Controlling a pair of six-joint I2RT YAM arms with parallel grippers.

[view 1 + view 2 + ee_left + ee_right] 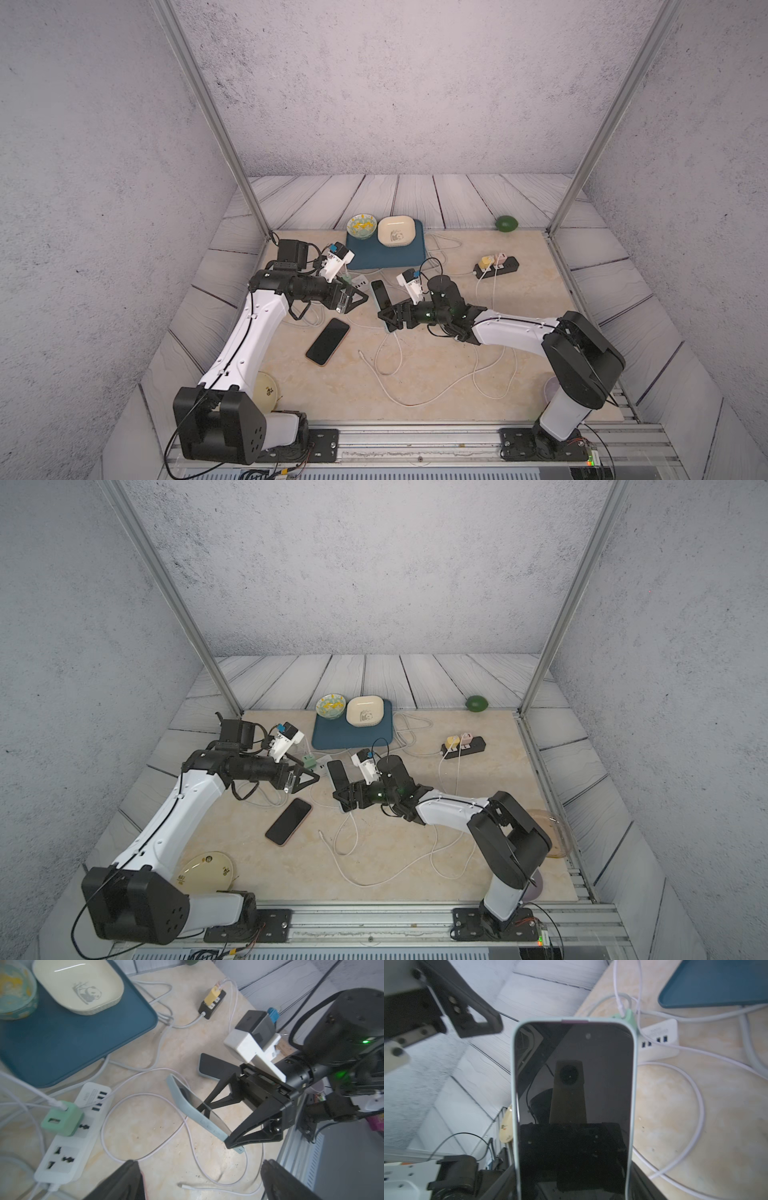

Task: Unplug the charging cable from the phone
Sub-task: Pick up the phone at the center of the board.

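Two arms [232,357], two power strips [496,268], one gripped phone [379,293].

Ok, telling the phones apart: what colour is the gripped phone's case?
Pale mint-green case, best in the left wrist view.

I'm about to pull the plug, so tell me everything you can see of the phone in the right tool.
The phone is a slim slab with a dark, glossy, unlit screen in a pale mint case with raised side buttons. The right tool clamps its long edges near the lower end, holding it tilted, top end raised clear of the table, screen facing back toward that arm. A white cable trails from by its lower end; the plug is hidden.
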